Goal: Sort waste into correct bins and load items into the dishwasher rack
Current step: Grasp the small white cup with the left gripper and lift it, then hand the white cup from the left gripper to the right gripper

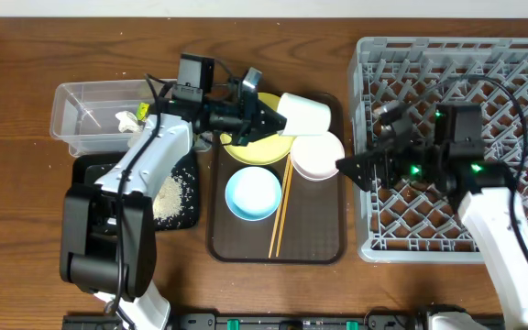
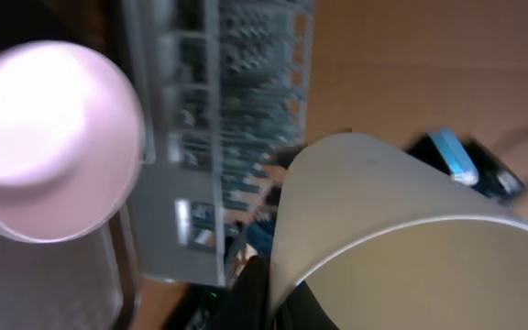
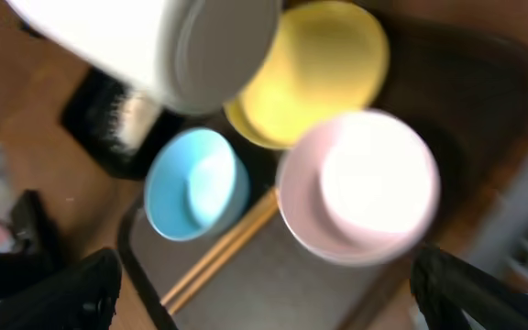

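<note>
My left gripper (image 1: 266, 116) is shut on the small white cup (image 1: 305, 115) and holds it tilted above the yellow plate (image 1: 250, 142). In the left wrist view the cup (image 2: 401, 238) fills the right side, with a finger (image 2: 278, 298) clamped on its rim. My right gripper (image 1: 354, 170) is open and empty at the dishwasher rack's (image 1: 456, 55) left edge, facing the pinkish-white bowl (image 1: 317, 156). The right wrist view shows its fingers (image 3: 264, 302) spread wide before that bowl (image 3: 360, 188), the light blue bowl (image 3: 195, 183), the chopsticks (image 3: 218, 252) and the plate (image 3: 328, 64).
The dishes sit on a brown serving tray (image 1: 278, 249). The clear tub (image 1: 85, 101) at the left holds the yellow-green wrapper (image 1: 141, 114) and a white scrap (image 1: 126, 121). The black tray (image 1: 186, 218) below it holds rice grains (image 1: 168, 194).
</note>
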Action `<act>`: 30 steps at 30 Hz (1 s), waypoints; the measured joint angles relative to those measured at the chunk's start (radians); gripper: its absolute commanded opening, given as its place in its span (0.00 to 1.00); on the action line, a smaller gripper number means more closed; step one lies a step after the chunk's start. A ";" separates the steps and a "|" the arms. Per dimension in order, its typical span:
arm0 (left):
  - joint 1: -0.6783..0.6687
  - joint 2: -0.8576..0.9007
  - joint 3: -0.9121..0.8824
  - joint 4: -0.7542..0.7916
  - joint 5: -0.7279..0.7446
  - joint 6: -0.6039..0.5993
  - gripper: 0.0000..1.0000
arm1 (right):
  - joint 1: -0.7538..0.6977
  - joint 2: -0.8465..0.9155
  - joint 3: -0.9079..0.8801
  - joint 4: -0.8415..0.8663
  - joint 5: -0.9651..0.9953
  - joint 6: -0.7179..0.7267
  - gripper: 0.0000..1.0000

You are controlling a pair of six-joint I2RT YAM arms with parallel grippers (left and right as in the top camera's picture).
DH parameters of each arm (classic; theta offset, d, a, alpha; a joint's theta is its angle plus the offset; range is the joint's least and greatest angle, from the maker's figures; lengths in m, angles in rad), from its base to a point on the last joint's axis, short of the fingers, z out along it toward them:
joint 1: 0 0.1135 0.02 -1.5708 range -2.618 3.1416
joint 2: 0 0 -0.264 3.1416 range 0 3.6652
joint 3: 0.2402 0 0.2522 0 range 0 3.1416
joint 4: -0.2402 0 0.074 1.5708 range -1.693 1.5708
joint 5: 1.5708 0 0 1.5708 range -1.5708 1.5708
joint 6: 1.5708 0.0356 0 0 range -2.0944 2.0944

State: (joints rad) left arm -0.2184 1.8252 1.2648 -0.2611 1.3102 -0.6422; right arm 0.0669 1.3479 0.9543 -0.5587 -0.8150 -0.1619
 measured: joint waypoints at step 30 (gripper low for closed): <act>-0.079 0.000 0.000 0.023 0.124 -0.043 0.06 | 0.024 0.221 -0.001 0.605 -0.603 -0.028 0.85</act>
State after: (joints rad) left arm -0.2974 1.8252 1.2648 -0.2382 1.4342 -0.6849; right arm 0.0906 1.5692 0.9535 0.0460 -1.4185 -0.1902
